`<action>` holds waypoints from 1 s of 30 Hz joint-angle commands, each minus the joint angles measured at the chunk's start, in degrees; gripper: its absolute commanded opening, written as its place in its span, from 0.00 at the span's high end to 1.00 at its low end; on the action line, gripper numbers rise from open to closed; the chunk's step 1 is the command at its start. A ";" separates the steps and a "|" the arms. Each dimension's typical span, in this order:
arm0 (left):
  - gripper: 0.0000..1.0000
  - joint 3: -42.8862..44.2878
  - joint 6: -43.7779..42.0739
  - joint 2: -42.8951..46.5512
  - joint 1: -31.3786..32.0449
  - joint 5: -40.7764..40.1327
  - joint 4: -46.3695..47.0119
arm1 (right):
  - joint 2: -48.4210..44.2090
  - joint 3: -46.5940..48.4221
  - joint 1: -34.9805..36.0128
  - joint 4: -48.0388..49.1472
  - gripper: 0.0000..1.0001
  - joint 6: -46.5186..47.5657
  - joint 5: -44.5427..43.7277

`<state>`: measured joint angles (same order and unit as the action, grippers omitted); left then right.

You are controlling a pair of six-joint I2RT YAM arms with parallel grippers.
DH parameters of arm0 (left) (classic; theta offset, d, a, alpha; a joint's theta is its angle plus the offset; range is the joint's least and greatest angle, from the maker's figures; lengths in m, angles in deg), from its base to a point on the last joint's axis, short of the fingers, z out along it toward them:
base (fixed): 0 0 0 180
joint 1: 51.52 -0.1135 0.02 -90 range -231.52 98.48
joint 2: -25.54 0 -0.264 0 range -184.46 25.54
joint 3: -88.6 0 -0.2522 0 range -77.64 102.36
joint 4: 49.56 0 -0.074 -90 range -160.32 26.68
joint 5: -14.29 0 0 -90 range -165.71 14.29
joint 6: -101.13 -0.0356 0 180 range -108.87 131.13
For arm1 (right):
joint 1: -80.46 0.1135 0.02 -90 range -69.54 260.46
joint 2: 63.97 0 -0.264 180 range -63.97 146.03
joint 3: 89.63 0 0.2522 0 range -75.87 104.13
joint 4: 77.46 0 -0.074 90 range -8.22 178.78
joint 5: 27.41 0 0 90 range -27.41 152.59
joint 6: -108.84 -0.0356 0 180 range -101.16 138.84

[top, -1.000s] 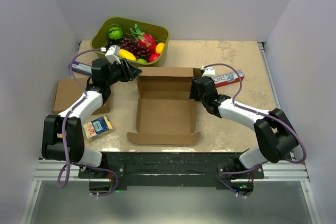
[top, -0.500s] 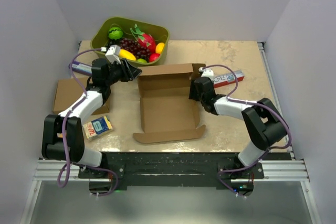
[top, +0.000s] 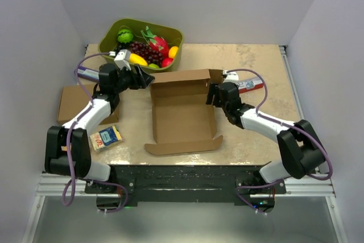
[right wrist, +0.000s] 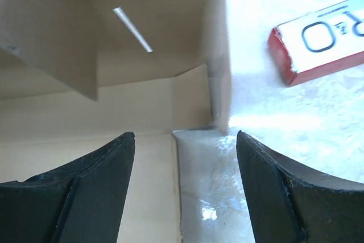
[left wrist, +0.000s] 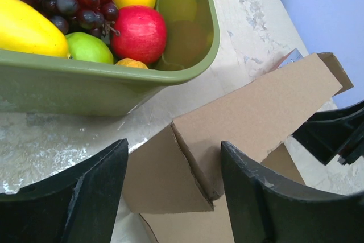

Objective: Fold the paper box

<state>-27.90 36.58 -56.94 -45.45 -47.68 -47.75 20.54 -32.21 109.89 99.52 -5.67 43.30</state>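
Note:
The paper box (top: 182, 115) lies open in the middle of the table, its far wall raised and a front flap lying flat. My left gripper (top: 147, 80) is at its far left corner. In the left wrist view that gripper (left wrist: 173, 197) is open, and the box's corner flap (left wrist: 170, 180) stands between the fingers with a gap on each side. My right gripper (top: 211, 96) is at the box's far right side. In the right wrist view it (right wrist: 182, 192) is open, straddling the edge of the box floor (right wrist: 114, 118) and bare table, gripping nothing.
A green tub of fruit (top: 108, 42) stands just behind the left gripper, close in the left wrist view (left wrist: 114, 86). A second brown cardboard piece (top: 73, 102) and a small blue packet (top: 107, 137) lie at the left. A red and white carton (top: 250, 85) lies right of the box.
Both grippers have opened wider. The box has turned slightly, its right side swinging away. The right gripper has drawn back a little to the right of the box wall.

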 commanded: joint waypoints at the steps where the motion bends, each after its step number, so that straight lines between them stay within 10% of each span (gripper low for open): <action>1: 0.26 0.63 -4.88 5.39 -0.26 -1.83 -2.21 | -1.10 1.95 -1.65 -2.57 0.25 1.13 -3.12; 22: 0.18 -7.28 -8.06 18.93 3.69 -9.39 -3.63 | -0.40 6.52 -8.07 3.58 0.26 9.65 4.78; 30: 0.18 -17.56 -4.44 21.31 8.78 -21.42 5.60 | 0.66 7.93 -8.16 5.88 0.63 11.86 10.67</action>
<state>-40.84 30.33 -35.58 -39.85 -61.14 -49.19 21.28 -27.51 102.03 102.74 4.16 50.69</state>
